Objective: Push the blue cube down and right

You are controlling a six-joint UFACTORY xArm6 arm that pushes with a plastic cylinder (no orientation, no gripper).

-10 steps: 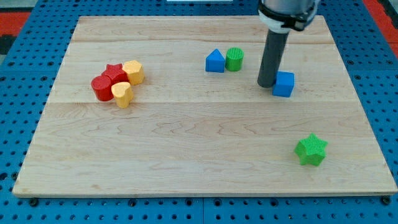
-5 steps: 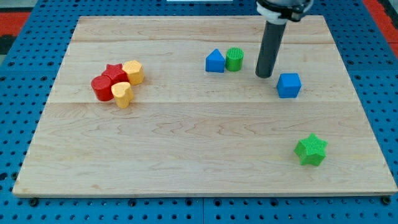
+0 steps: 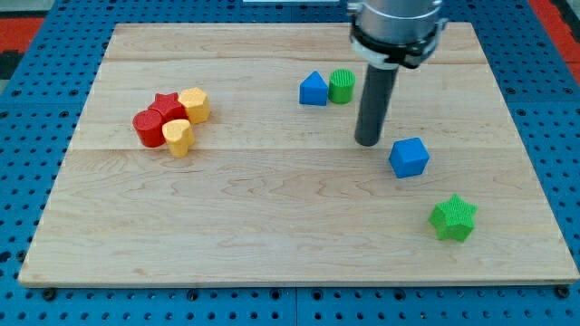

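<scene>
The blue cube (image 3: 410,157) lies on the wooden board (image 3: 272,226), right of its middle, turned slightly on its corner. My tip (image 3: 367,142) stands just up and left of the cube, a small gap apart from it. The dark rod rises from the tip to the arm at the view's top.
A green star (image 3: 453,218) lies down and right of the blue cube. A blue triangular block (image 3: 314,89) and a green cylinder (image 3: 342,85) sit up and left of my tip. At the left are a red star (image 3: 166,107), a red block (image 3: 147,127) and two yellow blocks (image 3: 194,104) (image 3: 178,137).
The blue cube has moved down and slightly left and has turned. My tip went up and left off the cube, then came down to its upper left.
</scene>
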